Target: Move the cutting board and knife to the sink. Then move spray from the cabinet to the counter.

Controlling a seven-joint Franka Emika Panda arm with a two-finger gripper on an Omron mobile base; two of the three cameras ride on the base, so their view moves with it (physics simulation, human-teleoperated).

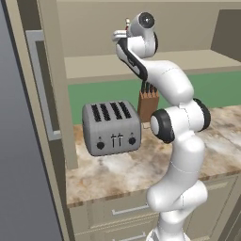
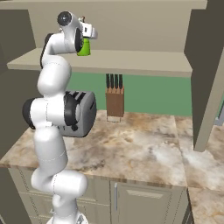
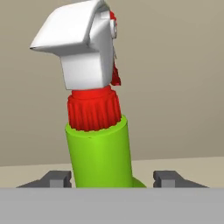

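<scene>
2 dark fingertips (image 3: 56, 178) low in the hand view, 1 either side of the spray (image 3: 99, 153), spread wider than the green body, with a sliver of gap visible on each side; jaws apart, not clamped. Hand (image 2: 86, 33) raised high at shelf level in the right base view, right up against the bottle.

Nearest on the surface (image 1: 141, 164): marbled stone, bare at the front edge. Further back, the grey toaster (image 1: 111, 127), then the wooden knife block (image 2: 115, 103) with black handles against the green wall.

Higher and farther: spray standing upright on the cabinet (image 2: 131, 59) shelf, red collar and white trigger head towering over the green body. Cutting board, loose knife and sink nowhere among these things, so no judgement on that half of the task; current step judged as the grasp on the bottle.

Risks from here:
- Closing too low or off-centre on the round body: bottle squirting sideways or tipping on the shelf.
- Pushing further forward before closing: bottle shoved toward the back wall.
- Lifting with a weak grip: top-heavy head swinging, bottle slipping out.
- Carrying down carelessly: clipping the shelf edge, knife block or toaster below
</scene>
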